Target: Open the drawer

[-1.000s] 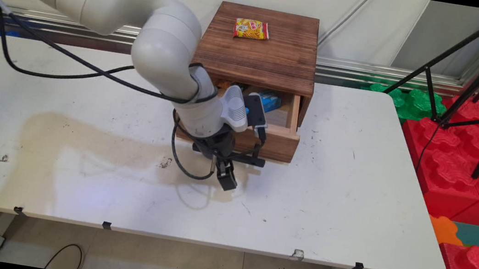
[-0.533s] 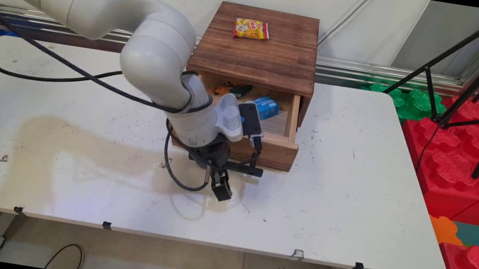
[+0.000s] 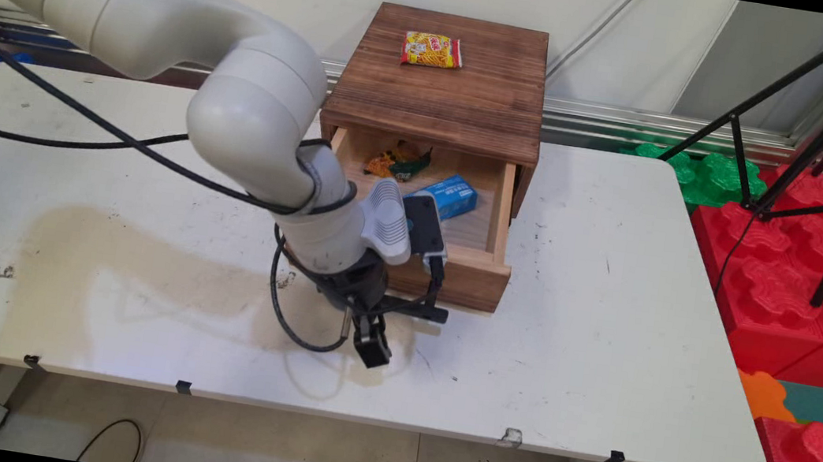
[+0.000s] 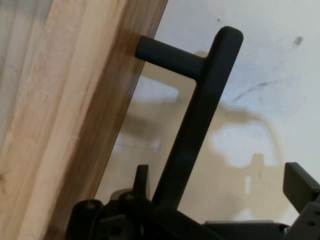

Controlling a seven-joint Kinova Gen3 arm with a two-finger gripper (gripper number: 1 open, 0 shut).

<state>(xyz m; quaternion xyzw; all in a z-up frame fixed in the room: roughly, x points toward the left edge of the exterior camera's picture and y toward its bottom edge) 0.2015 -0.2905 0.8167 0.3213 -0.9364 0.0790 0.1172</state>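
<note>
Farther out than before, the drawer (image 3: 454,268) at frame center follows the end effector (image 3: 373,341), fingers hooked around its black handle (image 4: 195,120).

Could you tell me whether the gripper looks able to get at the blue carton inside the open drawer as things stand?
Probably yes: the drawer is pulled well out, leaving the blue carton uncovered from above. The gripper sits low at the black handle, so it would need raising first.

Drawer (image 3: 455,264): near-left corner and front face partly hidden behind the arm's wrist. Handle (image 4: 200,110): lower end hidden by the gripper (image 3: 371,346) linkage in the hand view. Blue box (image 3: 450,195): near end covered by the wrist; print too small to read. Orange-green packet (image 3: 397,161): label unreadable.
</note>
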